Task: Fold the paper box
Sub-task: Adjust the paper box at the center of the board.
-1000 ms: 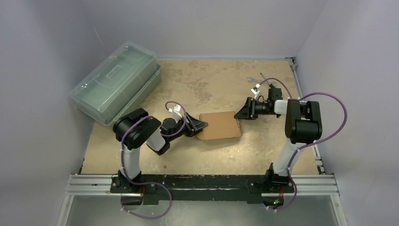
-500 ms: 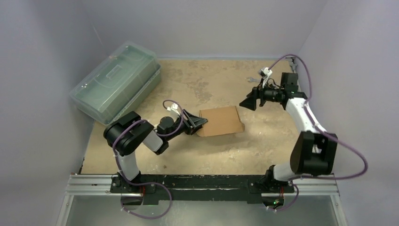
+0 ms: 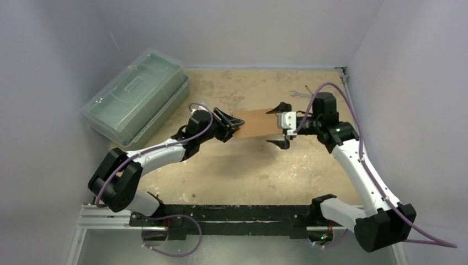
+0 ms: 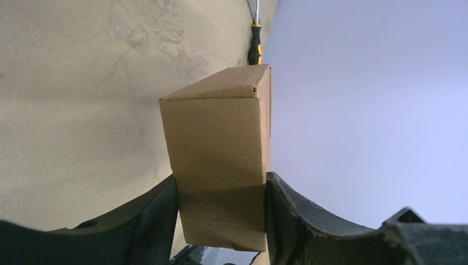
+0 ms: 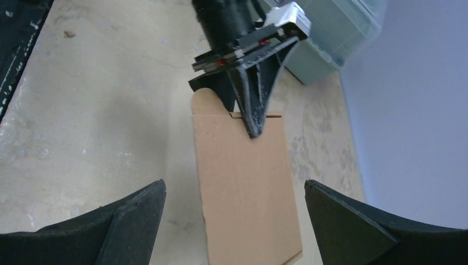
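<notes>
Paper box (image 3: 256,122) was held raised, one end clamped by left gripper (image 3: 230,124); long axis pointed straight into right gripper (image 3: 280,126) (jaws spread wide, straddling far end, not touching).

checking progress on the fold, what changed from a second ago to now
The left gripper lifted the cardboard box off the table and carried it farther back, keeping its grip. The right gripper opened wide and now straddles the box's right end. The green case stayed put.

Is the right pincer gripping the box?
No, the right pincer stands wide open, its fingers clear of the box on both sides.
</notes>
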### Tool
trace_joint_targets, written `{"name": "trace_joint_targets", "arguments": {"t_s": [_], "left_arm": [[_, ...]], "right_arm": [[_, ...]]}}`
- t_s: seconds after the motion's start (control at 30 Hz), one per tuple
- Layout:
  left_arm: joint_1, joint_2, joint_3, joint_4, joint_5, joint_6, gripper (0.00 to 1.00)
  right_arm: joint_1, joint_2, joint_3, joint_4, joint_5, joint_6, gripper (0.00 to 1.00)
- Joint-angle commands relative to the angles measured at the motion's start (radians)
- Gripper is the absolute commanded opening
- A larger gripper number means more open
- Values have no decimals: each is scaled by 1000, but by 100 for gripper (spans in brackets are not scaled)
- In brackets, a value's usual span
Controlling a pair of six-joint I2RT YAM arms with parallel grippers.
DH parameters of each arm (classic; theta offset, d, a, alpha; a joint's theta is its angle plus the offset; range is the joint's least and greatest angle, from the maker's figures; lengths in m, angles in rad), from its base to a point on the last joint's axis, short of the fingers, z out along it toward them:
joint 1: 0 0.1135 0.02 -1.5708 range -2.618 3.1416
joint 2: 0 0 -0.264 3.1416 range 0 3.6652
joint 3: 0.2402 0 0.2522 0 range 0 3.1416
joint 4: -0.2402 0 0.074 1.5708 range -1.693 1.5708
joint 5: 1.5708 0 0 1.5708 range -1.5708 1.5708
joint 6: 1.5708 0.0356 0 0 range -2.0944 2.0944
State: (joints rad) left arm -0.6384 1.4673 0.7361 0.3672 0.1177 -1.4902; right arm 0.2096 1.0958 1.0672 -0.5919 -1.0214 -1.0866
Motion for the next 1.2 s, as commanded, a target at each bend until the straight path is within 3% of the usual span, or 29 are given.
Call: {"name": "trace_joint_targets", "arguments": {"t_s": [0.0, 0.2, 0.4, 0.8, 1.03, 1.17], "left_arm": [[18, -16, 41, -223, -21, -126, 38], [20, -8, 42, -176, -6, -214, 38], [20, 10, 42, -125, 18, -263, 36], [21, -7, 2, -69, 34, -290, 36], [20, -10, -28, -19, 50, -312, 36], [21, -15, -43, 13, 59, -321, 37]], "right_arm": [[129, -35, -76, 140, 193, -70, 99], [195, -52, -182, 326, 340, -43, 99], [303, -51, -394, 567, 518, -76, 99], [312, -14, -558, 945, 718, -88, 99], [314, 22, -585, 1001, 724, -98, 98], [320, 47, -586, 1011, 728, -98, 92]]}}
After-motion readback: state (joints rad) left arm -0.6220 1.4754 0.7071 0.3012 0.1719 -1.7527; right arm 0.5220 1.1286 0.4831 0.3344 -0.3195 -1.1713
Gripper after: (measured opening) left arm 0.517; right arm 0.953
